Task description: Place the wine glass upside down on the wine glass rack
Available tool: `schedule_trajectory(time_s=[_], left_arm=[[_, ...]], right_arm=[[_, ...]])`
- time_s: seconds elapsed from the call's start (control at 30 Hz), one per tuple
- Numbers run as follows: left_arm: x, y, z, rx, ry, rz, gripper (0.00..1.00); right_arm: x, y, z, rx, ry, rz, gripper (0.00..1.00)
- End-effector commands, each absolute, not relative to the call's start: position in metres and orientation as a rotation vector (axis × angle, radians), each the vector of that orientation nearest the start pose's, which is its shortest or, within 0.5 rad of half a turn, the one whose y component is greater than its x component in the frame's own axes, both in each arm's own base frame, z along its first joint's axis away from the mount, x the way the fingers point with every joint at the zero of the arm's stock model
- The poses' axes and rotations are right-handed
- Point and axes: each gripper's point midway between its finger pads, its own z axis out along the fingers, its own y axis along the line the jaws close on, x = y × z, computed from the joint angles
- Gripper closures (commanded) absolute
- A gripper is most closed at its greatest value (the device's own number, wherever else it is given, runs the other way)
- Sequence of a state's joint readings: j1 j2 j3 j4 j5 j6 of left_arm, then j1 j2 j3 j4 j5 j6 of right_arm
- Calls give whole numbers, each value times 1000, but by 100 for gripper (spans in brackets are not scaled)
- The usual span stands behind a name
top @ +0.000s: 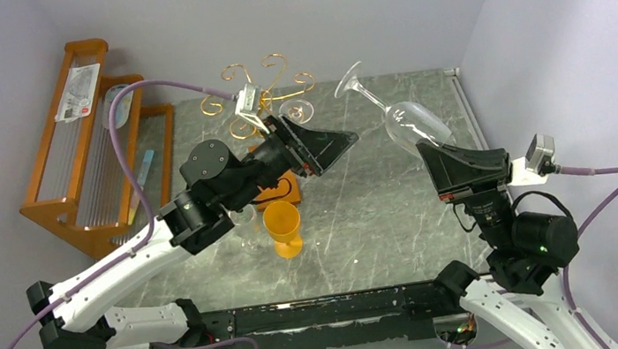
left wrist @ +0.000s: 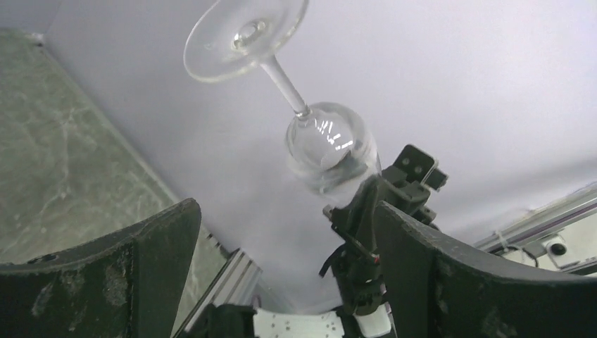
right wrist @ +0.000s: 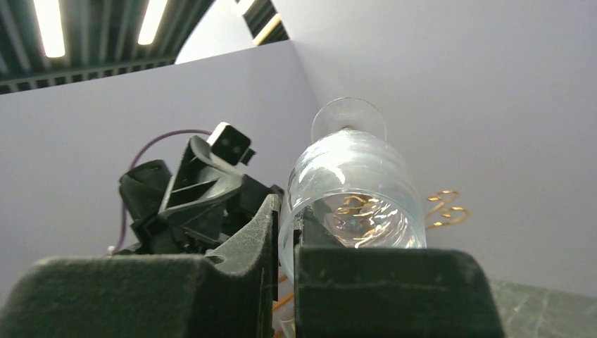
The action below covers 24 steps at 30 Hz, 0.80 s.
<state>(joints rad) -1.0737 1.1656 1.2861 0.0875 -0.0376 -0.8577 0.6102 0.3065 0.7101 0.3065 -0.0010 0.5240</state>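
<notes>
Wine glass (top: 401,119), aloft over the right of the tabletop (top: 363,212), was clenched at its rim by the right tool (top: 429,151), stem slanting foot-first up toward the far-left wine glass rack (top: 264,87), beside which the left tool (top: 333,146) hung spread and empty.

Bystanders on the grey marbled table (top: 379,193)
1 orange goblet (top: 283,228) stands upright near the front edge; 1 stepped wooden shelf (top: 66,182) at far left carries a plastic packet (top: 78,91) on top.
</notes>
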Motion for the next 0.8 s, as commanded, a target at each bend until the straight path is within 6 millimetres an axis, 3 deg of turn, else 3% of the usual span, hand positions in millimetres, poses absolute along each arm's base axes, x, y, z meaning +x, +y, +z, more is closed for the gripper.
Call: schedule_trajectory(time_s=[0.0,0.17,0.3,0.47,0.77], left_arm=[[174,-359,519,21,1323,-1680,3],[194,-356,525,-147,1270,-1693,3],[198,-356,538,-165,1197,-1708,3],[207,-351,535,-316,1182,-1765,15],[214,-350,546,-384,1125,-1785,34]], right_arm=[[111,126,511,-118,731,1155,100],[108,134,517,-137,715,1229,100],[111,142,515,-152,730,1260,100],[110,147,516,-162,726,1291,100],[114,163,513,-225,755,1322,100]])
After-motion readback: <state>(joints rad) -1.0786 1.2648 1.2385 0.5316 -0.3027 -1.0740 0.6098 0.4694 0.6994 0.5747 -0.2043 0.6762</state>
